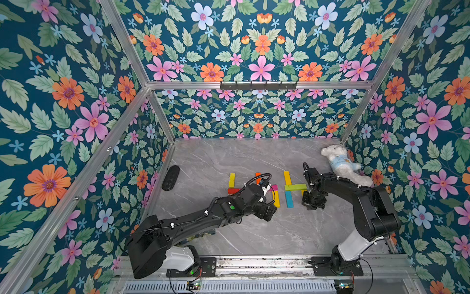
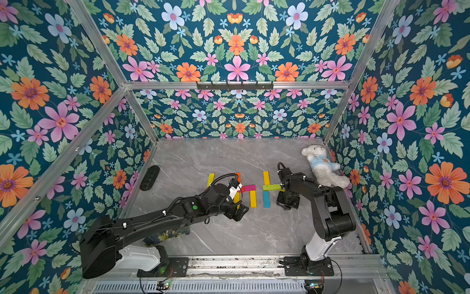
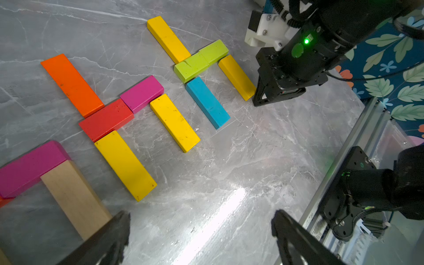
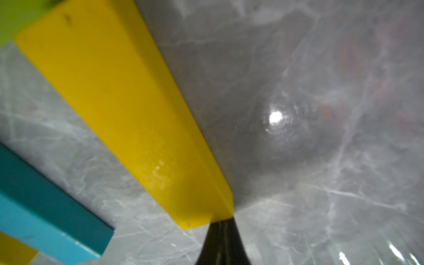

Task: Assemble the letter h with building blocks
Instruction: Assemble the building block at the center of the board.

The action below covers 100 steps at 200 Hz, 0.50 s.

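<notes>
The counter point(image 1: 229, 152) carries five yellow blocks point(image 3: 174, 122), two pink blocks point(image 3: 142, 93), two green blocks point(image 3: 191, 67), two red blocks point(image 3: 106, 119), one orange block point(image 3: 72, 85), one blue block point(image 3: 207, 102), two plain wooden blocks point(image 3: 73, 197) and one plush bear point(image 1: 343, 163).

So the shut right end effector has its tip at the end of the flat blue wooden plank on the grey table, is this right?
Not quite. The shut right end effector has its tip at the end of the flat yellow wooden plank, not the flat blue wooden plank, which lies beside the yellow one. The right wrist view shows this.
</notes>
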Motion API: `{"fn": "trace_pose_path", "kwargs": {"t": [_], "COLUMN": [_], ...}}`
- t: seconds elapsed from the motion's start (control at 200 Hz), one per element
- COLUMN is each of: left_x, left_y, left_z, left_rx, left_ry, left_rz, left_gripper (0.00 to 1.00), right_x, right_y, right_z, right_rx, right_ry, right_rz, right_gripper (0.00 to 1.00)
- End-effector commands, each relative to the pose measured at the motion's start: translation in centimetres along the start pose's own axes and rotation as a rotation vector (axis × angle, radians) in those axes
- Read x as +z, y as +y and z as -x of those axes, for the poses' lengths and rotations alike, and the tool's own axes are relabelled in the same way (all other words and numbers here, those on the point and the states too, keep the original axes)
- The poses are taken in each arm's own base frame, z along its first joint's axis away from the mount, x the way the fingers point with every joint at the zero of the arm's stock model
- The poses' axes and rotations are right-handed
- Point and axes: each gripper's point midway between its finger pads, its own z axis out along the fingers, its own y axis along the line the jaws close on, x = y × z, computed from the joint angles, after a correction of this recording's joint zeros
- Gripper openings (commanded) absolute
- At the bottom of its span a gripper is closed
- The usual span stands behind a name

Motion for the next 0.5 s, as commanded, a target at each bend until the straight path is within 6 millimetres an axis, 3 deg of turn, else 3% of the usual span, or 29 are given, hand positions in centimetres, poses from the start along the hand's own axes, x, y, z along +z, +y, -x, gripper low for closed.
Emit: {"fn": "trace_pose_path", "kwargs": {"t": [0.0,0.25,0.4,0.415,0.495], "left_x": [-0.1,-0.2,-0.4,-0.4,-0.9], "left_y": [0.1,0.2,0.4,0.5,0.6], "left_z": [0.4,0.5,0.6,0.7,1.1], "left_rx": [0.006,0.002,-0.005,-0.006,-0.012], "left_ry": [-0.016,-0.018,-0.028,-0.031,-0.052], "left_rz": [0.003,0.009,0.02,0.023,0.028], "left_gripper": [0.99,0.99,0.99,0.99,0.99], "right_x": [0.5,0.3,-0.3,-1.1,-1.7], "right_y": [1.6,1.8,1.7,1.9,1.9], "right_z": [2.3,2.5,2.2,2.4,2.4], "right_rx": [-0.004,-0.005,-0.01,-0.012,-0.018], "right_ry": [-0.086,-0.097,-0.117,-0.143,-0.16], "right_rz": [0.062,0.07,0.086,0.104,0.114], "right_gripper": [0.0,0.03,0.2,0.22,0.32]}}
